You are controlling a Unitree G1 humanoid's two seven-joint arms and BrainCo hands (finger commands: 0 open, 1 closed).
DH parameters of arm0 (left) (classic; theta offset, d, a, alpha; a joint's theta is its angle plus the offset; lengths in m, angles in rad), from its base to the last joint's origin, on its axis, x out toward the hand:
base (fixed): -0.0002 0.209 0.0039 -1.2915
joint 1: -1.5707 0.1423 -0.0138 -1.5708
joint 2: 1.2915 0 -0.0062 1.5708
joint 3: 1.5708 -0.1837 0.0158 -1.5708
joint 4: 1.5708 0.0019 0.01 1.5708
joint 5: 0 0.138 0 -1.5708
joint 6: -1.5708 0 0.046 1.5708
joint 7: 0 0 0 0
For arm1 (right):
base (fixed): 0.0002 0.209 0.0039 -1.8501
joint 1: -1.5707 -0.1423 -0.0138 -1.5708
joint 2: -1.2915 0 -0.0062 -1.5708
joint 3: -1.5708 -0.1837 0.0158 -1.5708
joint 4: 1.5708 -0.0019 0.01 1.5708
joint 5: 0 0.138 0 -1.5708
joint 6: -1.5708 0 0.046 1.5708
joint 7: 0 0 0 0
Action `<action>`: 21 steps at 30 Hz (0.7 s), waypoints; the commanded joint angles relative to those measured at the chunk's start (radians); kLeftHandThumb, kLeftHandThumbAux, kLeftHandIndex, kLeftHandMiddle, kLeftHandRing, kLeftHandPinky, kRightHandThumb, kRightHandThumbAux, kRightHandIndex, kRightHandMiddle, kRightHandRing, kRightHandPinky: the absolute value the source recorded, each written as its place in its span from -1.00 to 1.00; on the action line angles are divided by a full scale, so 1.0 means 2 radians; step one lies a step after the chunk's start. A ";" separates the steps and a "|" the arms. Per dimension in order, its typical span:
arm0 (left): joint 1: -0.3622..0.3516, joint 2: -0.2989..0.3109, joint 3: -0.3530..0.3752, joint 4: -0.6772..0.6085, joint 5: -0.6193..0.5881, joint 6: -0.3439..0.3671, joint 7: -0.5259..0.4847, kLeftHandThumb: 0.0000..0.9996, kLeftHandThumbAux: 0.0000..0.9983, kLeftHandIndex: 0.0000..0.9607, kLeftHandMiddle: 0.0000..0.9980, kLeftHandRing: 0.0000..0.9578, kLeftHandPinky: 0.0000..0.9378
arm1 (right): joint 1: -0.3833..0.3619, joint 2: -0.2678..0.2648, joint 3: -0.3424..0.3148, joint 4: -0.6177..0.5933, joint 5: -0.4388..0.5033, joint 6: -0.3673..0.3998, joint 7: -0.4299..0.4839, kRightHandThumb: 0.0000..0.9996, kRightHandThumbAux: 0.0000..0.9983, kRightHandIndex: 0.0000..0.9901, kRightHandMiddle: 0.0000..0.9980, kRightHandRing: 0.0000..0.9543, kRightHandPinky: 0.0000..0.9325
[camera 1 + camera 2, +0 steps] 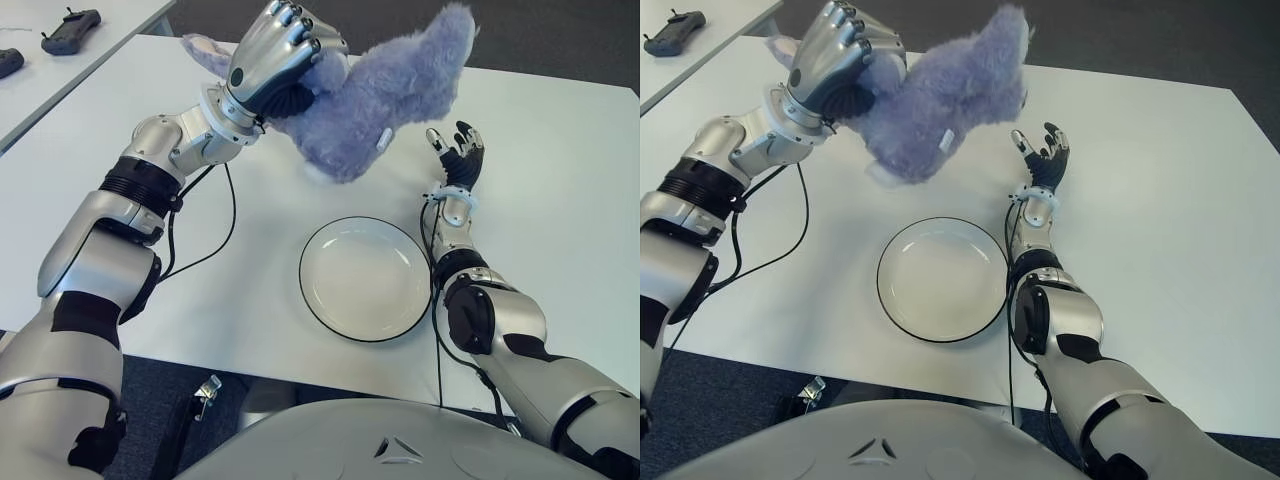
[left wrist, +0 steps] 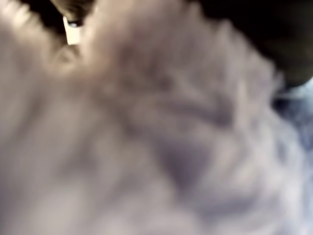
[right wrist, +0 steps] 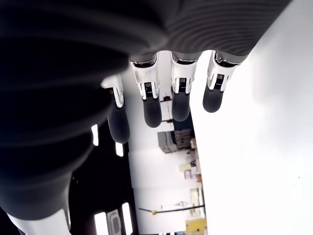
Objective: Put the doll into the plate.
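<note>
A fluffy lavender-blue doll (image 1: 385, 95) hangs in the air above the white table (image 1: 560, 180), behind the plate. My left hand (image 1: 275, 55) is shut on the doll's left part, fingers curled over its top. In the left wrist view the doll's fur (image 2: 161, 137) fills nearly the whole picture. The white plate with a dark rim (image 1: 366, 277) lies empty near the table's front edge, below and slightly right of the doll. My right hand (image 1: 458, 150) shows just right of the doll, fingers spread and holding nothing; its straight fingers (image 3: 151, 105) show in the right wrist view.
A second white table (image 1: 60, 75) stands at the far left with two dark handheld controllers (image 1: 70, 30) on it. Black cables (image 1: 205, 245) trail along my left arm over the table. The table's right half is bare.
</note>
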 commanded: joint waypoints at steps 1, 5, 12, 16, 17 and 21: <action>0.042 0.009 0.019 -0.059 -0.021 -0.006 -0.069 0.90 0.29 0.58 0.69 0.76 0.83 | 0.137 0.039 -0.010 0.083 0.008 0.078 -0.010 -0.97 0.55 -0.53 -0.71 -0.80 -0.79; 0.056 0.008 0.027 -0.081 -0.037 -0.009 -0.100 0.91 0.30 0.58 0.69 0.75 0.82 | 0.137 0.040 -0.010 0.083 0.009 0.078 -0.010 -0.97 0.57 -0.55 -0.71 -0.81 -0.79; 0.080 0.000 0.037 -0.105 -0.071 -0.022 -0.143 0.71 0.39 0.52 0.68 0.74 0.81 | 0.137 0.040 -0.012 0.083 0.010 0.078 -0.013 -0.95 0.56 -0.55 -0.72 -0.80 -0.75; 0.085 -0.007 0.039 -0.107 -0.085 -0.038 -0.158 0.54 0.43 0.50 0.68 0.73 0.80 | 0.137 0.040 -0.009 0.083 0.007 0.081 -0.015 -0.94 0.54 -0.54 -0.70 -0.77 -0.68; 0.086 -0.008 0.040 -0.108 -0.086 -0.039 -0.162 0.53 0.44 0.50 0.68 0.73 0.80 | 0.138 0.040 -0.009 0.083 0.007 0.081 -0.015 -0.94 0.54 -0.54 -0.70 -0.76 -0.67; 0.091 -0.011 0.041 -0.110 -0.085 -0.048 -0.171 0.28 0.49 0.46 0.66 0.72 0.77 | 0.138 0.037 -0.004 0.084 0.002 0.088 -0.016 -0.92 0.50 -0.47 -0.67 -0.71 -0.62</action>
